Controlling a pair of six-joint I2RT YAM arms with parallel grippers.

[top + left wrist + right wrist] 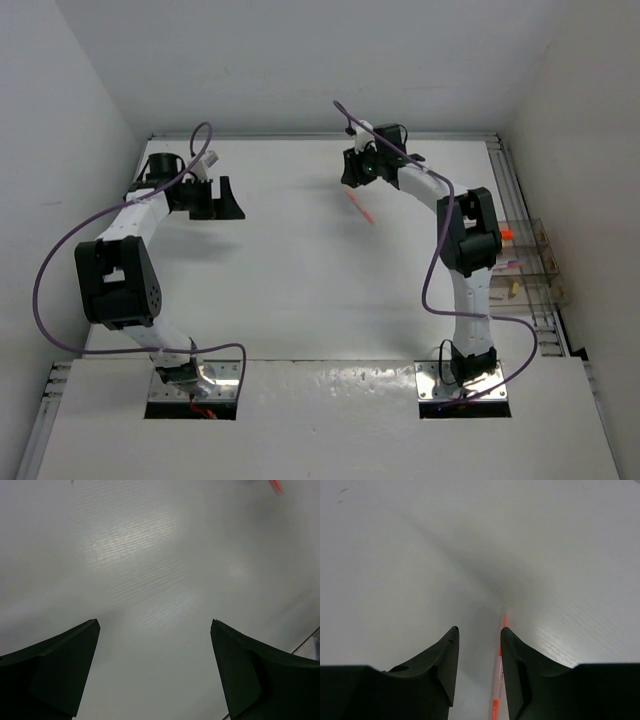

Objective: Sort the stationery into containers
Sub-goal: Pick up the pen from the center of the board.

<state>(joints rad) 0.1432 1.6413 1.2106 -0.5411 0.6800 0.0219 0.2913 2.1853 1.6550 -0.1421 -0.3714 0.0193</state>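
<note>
A thin orange-and-white pen lies on the white table at the back middle. My right gripper hovers over its far end, jaws partly open. In the right wrist view the pen runs between the fingers, close along the inner side of the right finger, and the gripper is not closed on it. My left gripper is wide open and empty at the back left; it shows only bare table between its fingers. Clear containers stand at the right edge and hold several highlighters.
White walls close the table at the back and both sides. The pen's orange end shows at the top right of the left wrist view, and the table's front edge at its lower right. A metal rail runs along the right side.
</note>
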